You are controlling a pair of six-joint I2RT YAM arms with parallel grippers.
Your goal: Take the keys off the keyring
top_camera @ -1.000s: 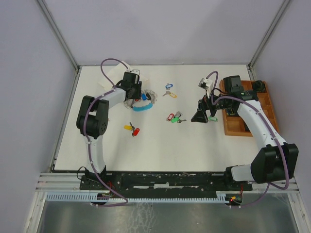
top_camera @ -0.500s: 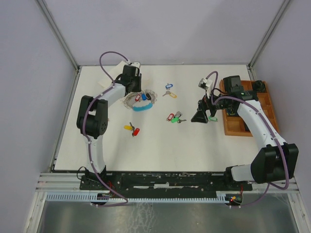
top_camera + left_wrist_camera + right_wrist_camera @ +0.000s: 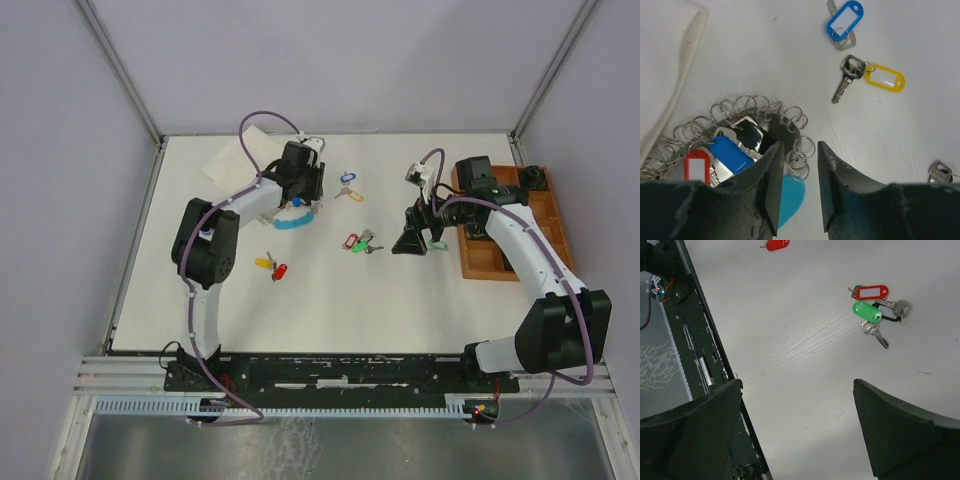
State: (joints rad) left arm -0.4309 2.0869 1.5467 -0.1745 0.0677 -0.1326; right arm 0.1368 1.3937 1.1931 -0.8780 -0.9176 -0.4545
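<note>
White tabletop [image 3: 400,300], keyring [image 3: 791,197] partly behind the left claw [image 3: 798,150].

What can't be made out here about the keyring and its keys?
Top view: the left arm covers part of the keyring.
Left wrist view: the left pincer hides the keyring's near side; its keys cannot be counted.
Same view: the right edge cuts a key.
Right wrist view: the top edge cuts a red tag.

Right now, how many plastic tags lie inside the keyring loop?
3: a red tag at the left, a blue tag beside it, a black tag just right of that. The left gripper may hide more.
</note>
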